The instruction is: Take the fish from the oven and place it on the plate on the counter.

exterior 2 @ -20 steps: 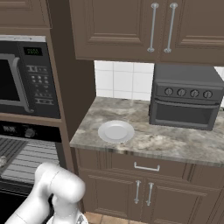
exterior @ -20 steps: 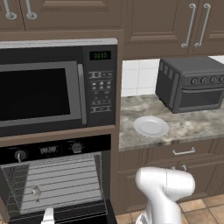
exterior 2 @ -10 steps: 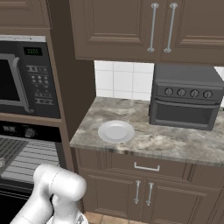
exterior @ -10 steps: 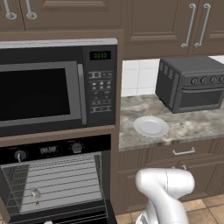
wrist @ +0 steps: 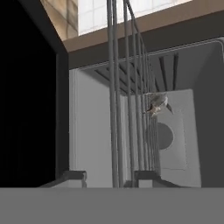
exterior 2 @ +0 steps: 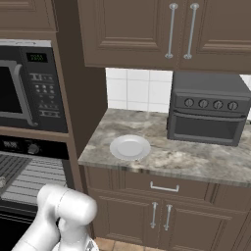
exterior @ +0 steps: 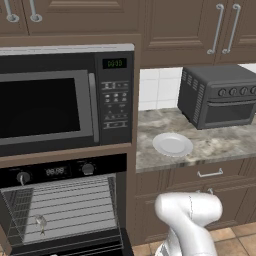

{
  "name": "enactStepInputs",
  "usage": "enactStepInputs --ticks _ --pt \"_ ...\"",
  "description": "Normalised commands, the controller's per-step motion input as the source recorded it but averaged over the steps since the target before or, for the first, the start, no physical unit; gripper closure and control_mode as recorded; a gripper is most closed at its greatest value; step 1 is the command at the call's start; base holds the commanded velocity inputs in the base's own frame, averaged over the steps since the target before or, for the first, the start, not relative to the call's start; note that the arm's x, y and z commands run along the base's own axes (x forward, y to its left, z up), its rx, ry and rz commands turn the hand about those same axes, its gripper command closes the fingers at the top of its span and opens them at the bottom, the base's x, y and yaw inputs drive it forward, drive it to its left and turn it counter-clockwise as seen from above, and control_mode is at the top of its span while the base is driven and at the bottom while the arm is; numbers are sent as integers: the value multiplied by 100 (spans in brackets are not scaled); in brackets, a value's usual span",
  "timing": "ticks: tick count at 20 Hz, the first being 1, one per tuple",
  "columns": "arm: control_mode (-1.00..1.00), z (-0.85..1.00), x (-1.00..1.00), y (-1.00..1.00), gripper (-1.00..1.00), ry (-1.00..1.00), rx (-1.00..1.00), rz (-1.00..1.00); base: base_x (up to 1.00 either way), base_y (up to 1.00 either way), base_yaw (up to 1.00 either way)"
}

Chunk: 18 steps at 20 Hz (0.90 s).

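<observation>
The oven (exterior: 55, 171) stands open under the microwave, its wire rack (exterior: 70, 205) bare except for the fish (exterior: 40, 222), a small grey shape near the rack's front left. In the hand view, which is rolled, the rack wires (wrist: 116, 109) run up the picture and the fish (wrist: 156, 104) lies against them deep in the grey cavity. My gripper (wrist: 109, 178) is low at the oven's mouth, well short of the fish; its fingertips (wrist: 70, 177) stand apart with nothing between them. The white plate (exterior: 172, 144) (exterior 2: 130, 147) sits on the counter (exterior: 220, 145) (exterior 2: 196, 162) to the right.
A dark toaster oven (exterior: 220, 95) (exterior 2: 208, 108) stands at the counter's back right. The microwave (exterior: 50, 107) sits above the oven. Brown drawers and cabinets (exterior 2: 162, 215) are below the counter. My white arm (exterior: 190, 220) bends down in front of them.
The white hand that showed at the bottom of the left base view one second ago has dropped out of it. The fish has shifted slightly toward the oven's front with the rack; the plate has not moved.
</observation>
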Motion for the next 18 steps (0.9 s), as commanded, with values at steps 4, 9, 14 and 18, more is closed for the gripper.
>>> enactStepInputs --ticks 4,9,14,18 --pt "-100 85 -64 2 -100 0 -2 3 0 0 0" --pt "-100 99 -90 -11 -100 0 1 5 0 0 0" --pt "-100 100 -39 -20 -100 0 5 5 0 0 0" --pt "-100 100 -1 -28 -100 0 14 1 0 0 0"
